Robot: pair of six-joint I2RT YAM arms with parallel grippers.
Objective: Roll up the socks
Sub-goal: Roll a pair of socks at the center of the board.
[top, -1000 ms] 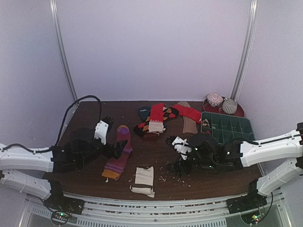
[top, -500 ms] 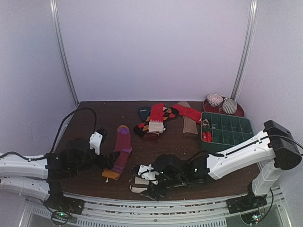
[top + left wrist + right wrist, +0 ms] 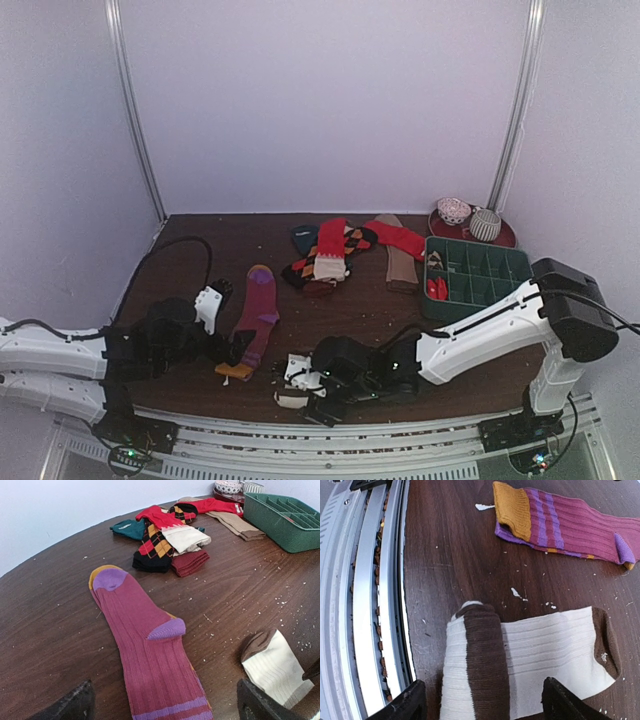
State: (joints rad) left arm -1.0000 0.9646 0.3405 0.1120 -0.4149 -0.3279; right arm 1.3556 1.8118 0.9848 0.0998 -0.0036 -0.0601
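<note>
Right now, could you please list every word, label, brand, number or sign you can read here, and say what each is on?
None: no view shows legible text.
The magenta striped sock, the cream-and-brown sock, the sock pile and the green tray show only colours and patterns.
The patterned bowls at the far right are too small to tell whether they bear any writing.

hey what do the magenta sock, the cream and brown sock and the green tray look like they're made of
Magenta sock: soft knit fabric, matte, judging by the lengthwise ribs and limp lie.
Cream and brown sock: also ribbed knit fabric, matte, with fine ribs showing on the cream part.
Green tray: probably rigid moulded plastic, smooth with a slight sheen and thin, straight dividers.
</note>
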